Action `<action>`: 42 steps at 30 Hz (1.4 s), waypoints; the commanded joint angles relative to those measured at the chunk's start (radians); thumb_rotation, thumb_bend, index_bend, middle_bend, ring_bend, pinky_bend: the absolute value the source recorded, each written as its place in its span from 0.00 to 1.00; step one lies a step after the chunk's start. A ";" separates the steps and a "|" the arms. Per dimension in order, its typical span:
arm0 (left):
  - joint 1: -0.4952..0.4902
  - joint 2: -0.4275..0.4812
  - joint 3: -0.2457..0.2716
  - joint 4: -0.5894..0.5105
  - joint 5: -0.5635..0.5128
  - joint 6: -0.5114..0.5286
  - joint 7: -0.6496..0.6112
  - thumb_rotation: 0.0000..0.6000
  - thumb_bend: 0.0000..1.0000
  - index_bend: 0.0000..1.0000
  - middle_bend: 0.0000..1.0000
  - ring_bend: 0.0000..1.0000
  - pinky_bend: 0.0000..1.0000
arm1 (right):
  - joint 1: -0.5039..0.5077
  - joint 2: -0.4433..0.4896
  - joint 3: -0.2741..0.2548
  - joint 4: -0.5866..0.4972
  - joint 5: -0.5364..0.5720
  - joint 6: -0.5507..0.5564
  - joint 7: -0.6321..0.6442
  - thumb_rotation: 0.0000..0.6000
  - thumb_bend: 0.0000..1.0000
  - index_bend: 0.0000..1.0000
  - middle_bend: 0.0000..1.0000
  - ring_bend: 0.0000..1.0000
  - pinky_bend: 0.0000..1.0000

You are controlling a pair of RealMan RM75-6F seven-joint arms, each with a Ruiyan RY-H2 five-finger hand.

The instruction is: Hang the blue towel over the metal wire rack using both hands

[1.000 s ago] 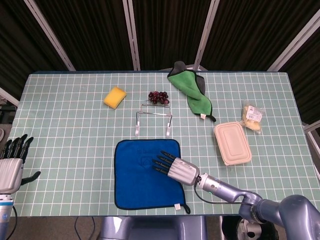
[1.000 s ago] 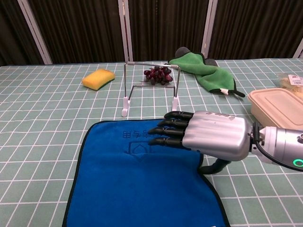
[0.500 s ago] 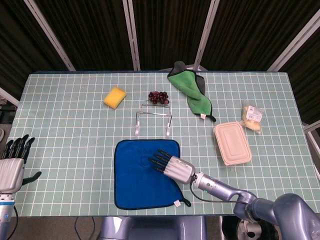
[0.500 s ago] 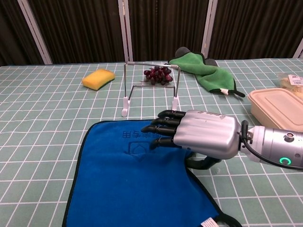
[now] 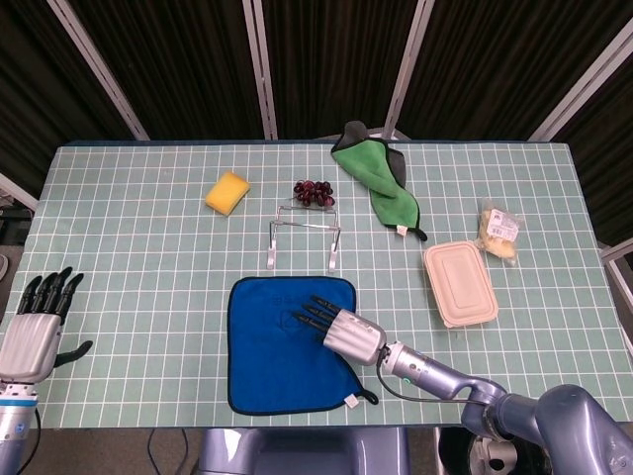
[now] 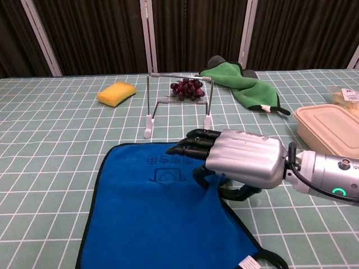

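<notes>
The blue towel point(image 5: 282, 346) point(image 6: 151, 218) lies flat at the table's front centre. My right hand point(image 5: 341, 332) point(image 6: 238, 159) rests on its right side, fingers stretched over the cloth. The thumb curls under the towel's right edge, which rises a little against the fingers, so the edge is pinched. The metal wire rack point(image 5: 305, 236) point(image 6: 178, 101) stands upright just behind the towel, bare. My left hand point(image 5: 40, 317) hovers off the table's front left corner, fingers spread and holding nothing; the chest view does not show it.
Behind the rack lie dark grapes point(image 5: 315, 192) and a yellow sponge point(image 5: 227, 191). A green cloth point(image 5: 381, 173) sits at the back centre-right. A beige lidded box point(image 5: 460, 284) and a snack packet point(image 5: 498, 231) lie on the right.
My right hand has drawn the towel's right edge inward and its thumb has curled under it. The towel's white tag now shows in the chest view. My left hand has moved slightly to the right.
</notes>
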 commanded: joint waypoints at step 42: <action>-0.478 -0.425 0.103 0.451 0.316 -0.339 -0.055 1.00 0.19 0.42 0.00 0.00 0.00 | 0.011 0.020 0.004 -0.093 0.047 -0.026 -0.017 1.00 0.49 0.60 0.00 0.00 0.00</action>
